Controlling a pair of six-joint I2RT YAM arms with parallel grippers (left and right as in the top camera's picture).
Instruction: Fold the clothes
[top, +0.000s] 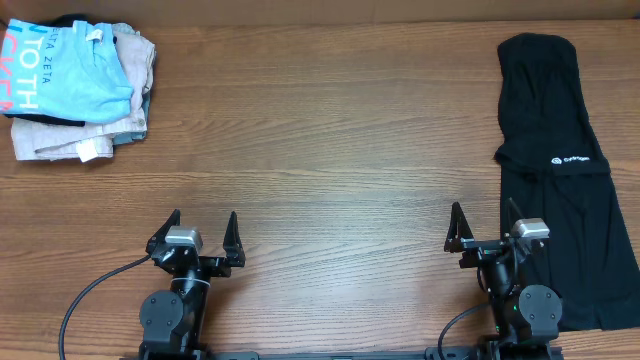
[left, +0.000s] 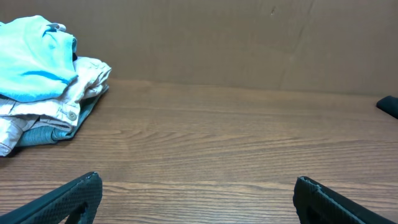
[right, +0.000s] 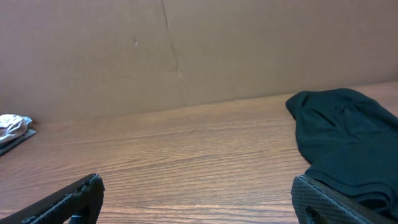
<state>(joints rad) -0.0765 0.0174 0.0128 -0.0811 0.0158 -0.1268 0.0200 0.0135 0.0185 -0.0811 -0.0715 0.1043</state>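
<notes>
A light blue T-shirt (top: 70, 70) with white and coral lettering lies on top of a pile of folded clothes at the table's far left corner; the left wrist view shows the T-shirt (left: 31, 59) too. A long black garment (top: 565, 190) with a small white logo is spread flat along the right side, and its top end (right: 348, 137) appears in the right wrist view. My left gripper (top: 204, 224) is open near the front edge with nothing between its fingers. My right gripper (top: 485, 216) is open as well, its right finger just beside the black garment's left edge.
Under the blue shirt lie beige and grey-green folded garments (top: 110, 130). A brown cardboard wall (left: 249, 37) stands along the table's far edge. Bare wood table (top: 330, 140) stretches between the pile and the black garment. Cables run from both grippers at the front.
</notes>
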